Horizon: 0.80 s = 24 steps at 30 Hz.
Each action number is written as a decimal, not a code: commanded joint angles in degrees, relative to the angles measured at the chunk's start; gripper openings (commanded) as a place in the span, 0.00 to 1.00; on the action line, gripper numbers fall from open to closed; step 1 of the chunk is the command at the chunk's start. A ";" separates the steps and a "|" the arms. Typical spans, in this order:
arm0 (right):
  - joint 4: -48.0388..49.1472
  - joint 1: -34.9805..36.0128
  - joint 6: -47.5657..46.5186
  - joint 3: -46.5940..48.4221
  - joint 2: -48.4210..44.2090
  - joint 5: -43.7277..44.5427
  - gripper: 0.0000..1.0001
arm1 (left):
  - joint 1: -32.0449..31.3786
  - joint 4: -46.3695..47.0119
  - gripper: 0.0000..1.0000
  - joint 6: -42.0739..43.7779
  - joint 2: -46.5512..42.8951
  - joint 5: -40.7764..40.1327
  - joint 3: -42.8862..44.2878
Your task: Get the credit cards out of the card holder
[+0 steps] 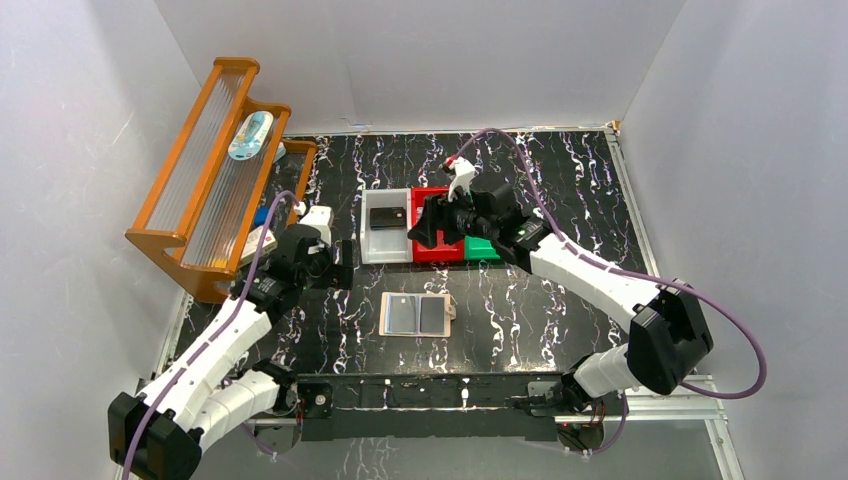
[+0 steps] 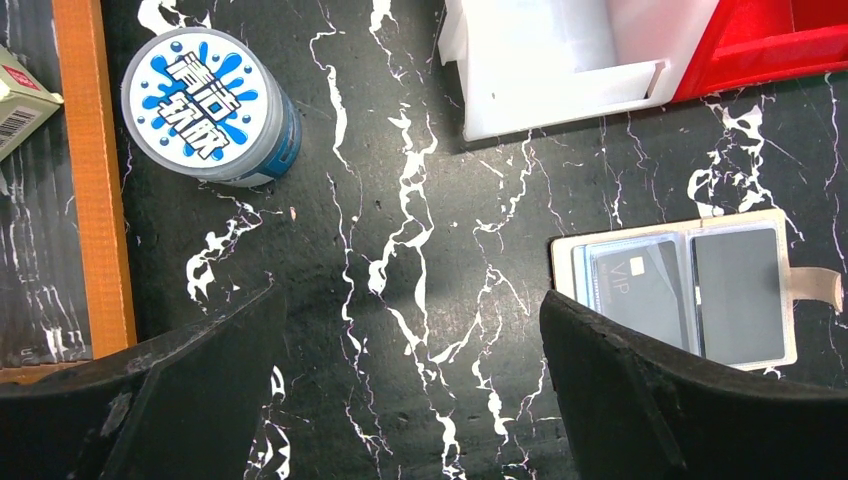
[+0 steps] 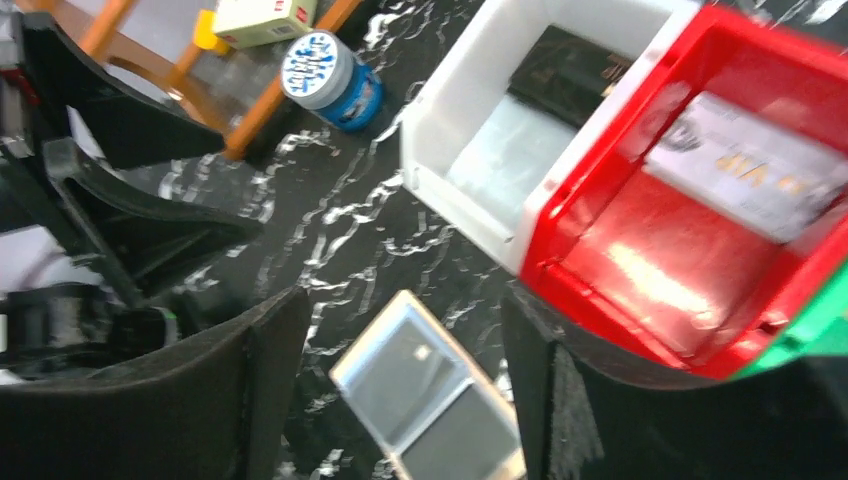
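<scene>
As fingers (image 2: 660,410) gape, card holder (image 2: 690,290) untouched

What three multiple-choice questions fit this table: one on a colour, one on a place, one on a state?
1. The bin between the white bin and the green bin is: A blue, B red, C yellow.
2. The card holder lies: A inside a bin, B on the table, C in the air.
3. The left claw is: A open and empty, B shut on a card, C shut on the card holder.
B, red shows mid-row; B, it lies flat on the table; A, its jaws stand apart, nothing between.
</scene>
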 commanded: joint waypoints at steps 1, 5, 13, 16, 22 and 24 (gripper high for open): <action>4.17 -1.69 14.43 -4.10 -1.85 -5.11 0.80 | 0.20 -0.50 0.98 -0.57 -1.99 -1.77 1.26; 5.35 -2.10 20.29 -7.82 -3.54 -5.39 0.74 | 0.18 -0.49 0.98 -0.70 -2.69 -1.68 1.15; 10.33 -1.54 25.10 -14.41 -5.26 -10.53 0.56 | 0.20 -0.61 0.98 -0.48 -2.87 -2.12 1.16; 4.35 -0.20 23.48 -12.38 -5.15 -6.43 0.54 | 0.20 -0.92 0.98 -0.45 -3.07 -2.70 1.26; -5.27 6.28 20.73 -8.16 -4.69 6.40 0.49 | 0.21 -1.01 0.98 -0.45 -3.68 -3.37 1.27; -9.19 8.25 20.98 -7.26 -5.12 11.76 0.47 | 0.20 -1.09 0.98 -0.59 -3.90 -3.02 1.20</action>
